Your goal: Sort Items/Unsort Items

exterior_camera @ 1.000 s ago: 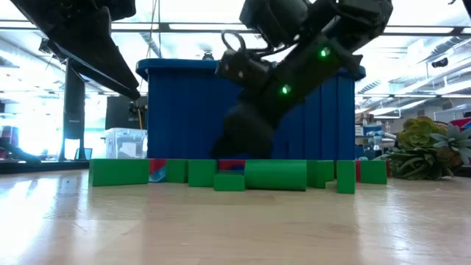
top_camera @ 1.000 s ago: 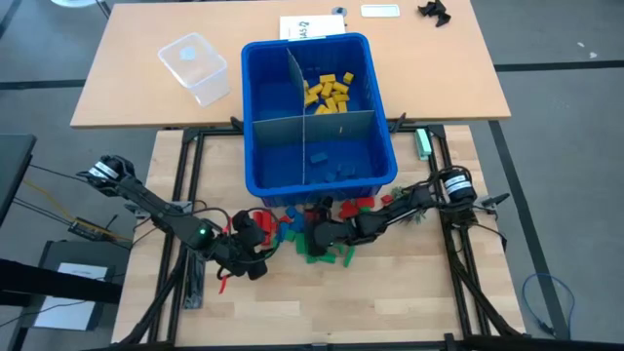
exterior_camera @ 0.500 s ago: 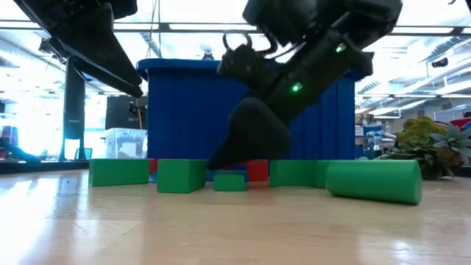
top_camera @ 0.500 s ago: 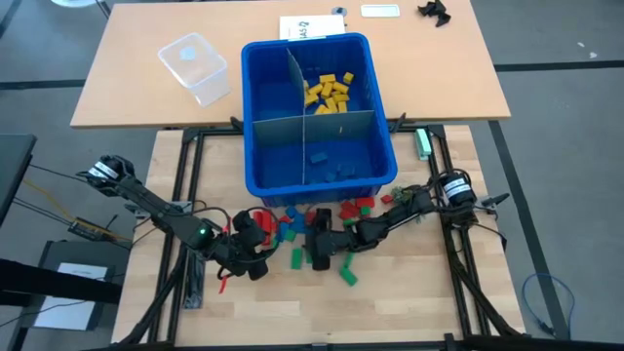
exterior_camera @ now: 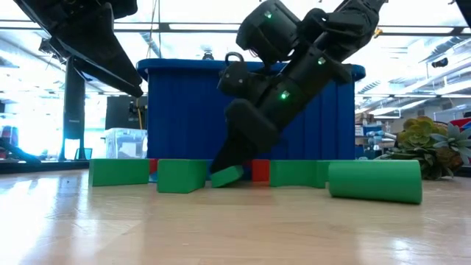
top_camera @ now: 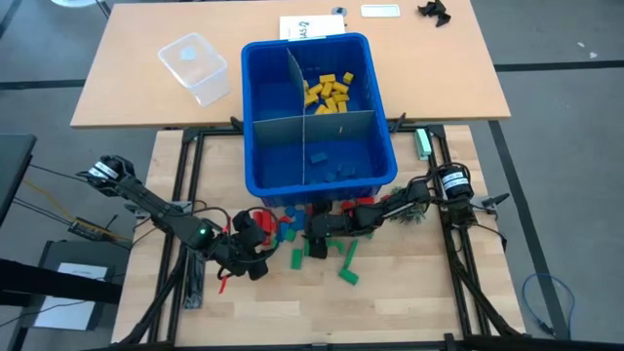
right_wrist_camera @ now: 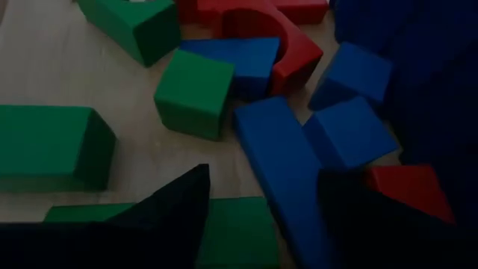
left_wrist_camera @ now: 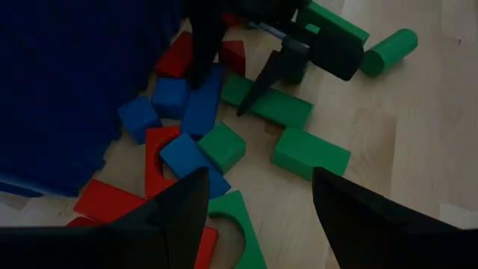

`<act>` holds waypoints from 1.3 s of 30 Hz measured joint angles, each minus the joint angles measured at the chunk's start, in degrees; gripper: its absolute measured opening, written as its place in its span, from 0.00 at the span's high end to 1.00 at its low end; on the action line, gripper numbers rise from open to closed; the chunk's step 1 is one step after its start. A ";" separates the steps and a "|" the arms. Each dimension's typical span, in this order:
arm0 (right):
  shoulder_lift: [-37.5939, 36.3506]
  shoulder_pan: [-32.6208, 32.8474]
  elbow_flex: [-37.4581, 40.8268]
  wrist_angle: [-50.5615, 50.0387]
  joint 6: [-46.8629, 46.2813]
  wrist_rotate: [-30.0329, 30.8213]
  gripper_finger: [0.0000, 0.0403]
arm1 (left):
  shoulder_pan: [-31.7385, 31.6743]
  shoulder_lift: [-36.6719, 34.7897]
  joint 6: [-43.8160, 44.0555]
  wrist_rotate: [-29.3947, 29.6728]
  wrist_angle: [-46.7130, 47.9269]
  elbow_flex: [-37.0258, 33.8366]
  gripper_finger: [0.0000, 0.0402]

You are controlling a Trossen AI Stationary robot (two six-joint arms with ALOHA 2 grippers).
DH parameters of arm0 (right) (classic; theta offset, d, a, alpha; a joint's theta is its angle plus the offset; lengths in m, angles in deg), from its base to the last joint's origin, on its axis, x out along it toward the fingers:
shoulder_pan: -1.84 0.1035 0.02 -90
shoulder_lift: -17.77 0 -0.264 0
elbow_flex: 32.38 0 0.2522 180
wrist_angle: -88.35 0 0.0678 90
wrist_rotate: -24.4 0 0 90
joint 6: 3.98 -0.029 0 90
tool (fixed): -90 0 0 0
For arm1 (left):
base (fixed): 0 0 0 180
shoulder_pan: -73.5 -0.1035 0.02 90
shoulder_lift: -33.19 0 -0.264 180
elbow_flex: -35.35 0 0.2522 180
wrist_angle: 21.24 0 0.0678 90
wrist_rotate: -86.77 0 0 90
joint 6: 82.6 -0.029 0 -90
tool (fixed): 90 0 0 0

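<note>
Items: a loose heap of small toy blocks (top_camera: 312,234) in red, blue and green lies on the wooden table (top_camera: 409,292) just in front of the blue bin (top_camera: 317,112); short bricks, cubes, arch pieces and one green cylinder (exterior_camera: 374,181).
Left side of heap: red blocks (left_wrist_camera: 104,203) and blue blocks (left_wrist_camera: 170,96) lie packed together close to the bin wall, with a red arch piece (left_wrist_camera: 160,146) among them.
Middle of heap: a long blue brick (right_wrist_camera: 278,161) lies between a green cube (right_wrist_camera: 193,93) and two blue cubes (right_wrist_camera: 351,134).
Right side of heap: green bricks (top_camera: 348,261) lie scattered farther out from the bin, apart from each other.
Sorted items: yellow blocks (top_camera: 328,93) fill the bin's far right compartment; a few blue ones (top_camera: 327,166) sit in the near right compartment.
Left gripper: left gripper (top_camera: 261,232) is at the heap's left edge, well above the table, fingers spread apart and holding nothing.
Right gripper: right gripper (top_camera: 316,226) is down in the middle of the heap, fingers apart astride the long blue brick; in the low view a green block (exterior_camera: 227,175) sits tilted at its tips, and I cannot tell whether it is gripped.
Beyond the bin: a clear plastic tub (top_camera: 193,66) stands on the far table, left of the bin.
</note>
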 joint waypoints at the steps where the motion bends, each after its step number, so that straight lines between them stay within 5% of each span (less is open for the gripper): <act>1: -0.06 -0.16 0.00 -0.43 -0.02 -0.11 0.38 | 0.00 0.00 0.00 0.00 0.00 0.00 0.39; 7: -0.10 -0.89 -0.12 -1.54 2.27 -2.36 0.39 | 0.00 0.00 -0.01 0.04 0.00 0.00 0.39; 11: -0.08 -0.89 -0.11 -1.85 4.67 2.14 0.40 | 0.00 0.00 -0.01 0.31 -0.02 0.00 0.39; 17: 0.03 -0.14 -0.04 -0.92 1.60 -5.73 0.42 | 0.00 -0.02 -0.01 0.31 -0.07 0.00 0.39; 29: -2.04 1.31 -2.13 -1.62 7.37 -3.51 0.43 | 0.00 -0.02 -0.08 0.28 -0.21 0.00 0.39; 39: -1.72 -2.85 -1.48 -8.10 12.91 -11.29 0.42 | -0.02 -0.04 -0.33 0.29 -1.09 0.00 0.39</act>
